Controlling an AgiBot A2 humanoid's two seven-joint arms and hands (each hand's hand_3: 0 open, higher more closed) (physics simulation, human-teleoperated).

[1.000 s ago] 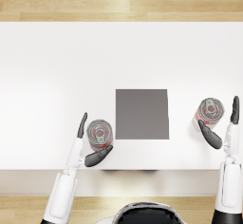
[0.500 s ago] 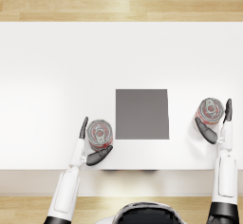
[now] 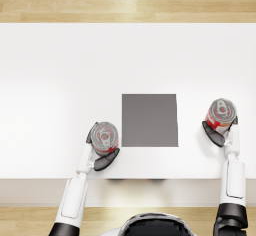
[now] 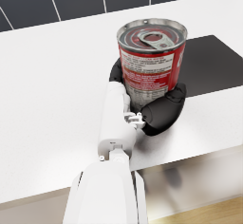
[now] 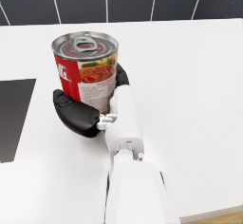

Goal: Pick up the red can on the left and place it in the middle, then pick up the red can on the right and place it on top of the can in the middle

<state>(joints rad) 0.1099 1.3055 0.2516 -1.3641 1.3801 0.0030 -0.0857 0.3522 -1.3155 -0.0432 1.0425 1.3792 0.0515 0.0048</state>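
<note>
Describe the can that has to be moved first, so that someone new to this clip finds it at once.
Start at the dark grey square mat in the middle of the white table. The can to its left stands upright near the table's front edge, with the left hand wrapped around it. Unlike the other red can, right of the mat, its label faces the wrist camera with white text panels and no food picture.

Rendered kitchen-like room, plain white table on a pale wood-plank floor, dark tiled wall with light grout lines behind it — dark grey mat on the tabletop
</note>
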